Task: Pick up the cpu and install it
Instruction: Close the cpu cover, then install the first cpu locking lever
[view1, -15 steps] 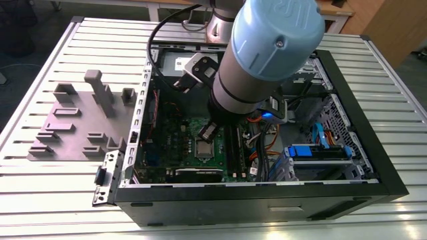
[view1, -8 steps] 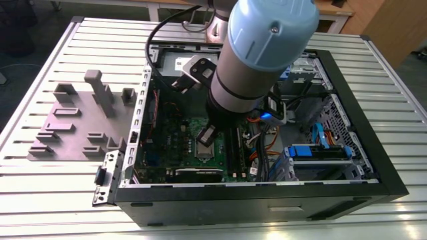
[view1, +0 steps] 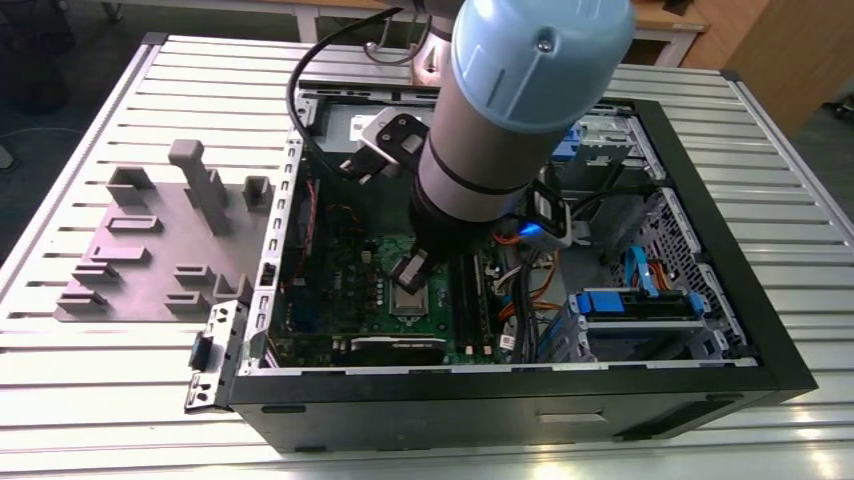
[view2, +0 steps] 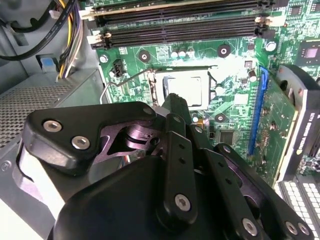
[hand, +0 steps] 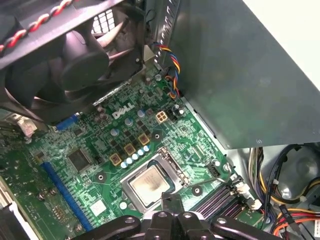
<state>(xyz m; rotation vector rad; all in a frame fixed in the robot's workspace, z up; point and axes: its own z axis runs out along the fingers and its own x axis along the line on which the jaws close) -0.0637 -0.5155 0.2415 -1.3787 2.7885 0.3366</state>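
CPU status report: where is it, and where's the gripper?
The gripper hovers low over the cpu. It lies flat in the motherboard socket. Nothing between them.

The cpu (hand: 150, 184) is a small, flat square chip with a pale silvery metal top and a thin darker rim. It lies level and face up, set squarely inside the metal-framed socket (hand: 173, 163) on the green board (hand: 197, 136), its edges parallel to the frame.
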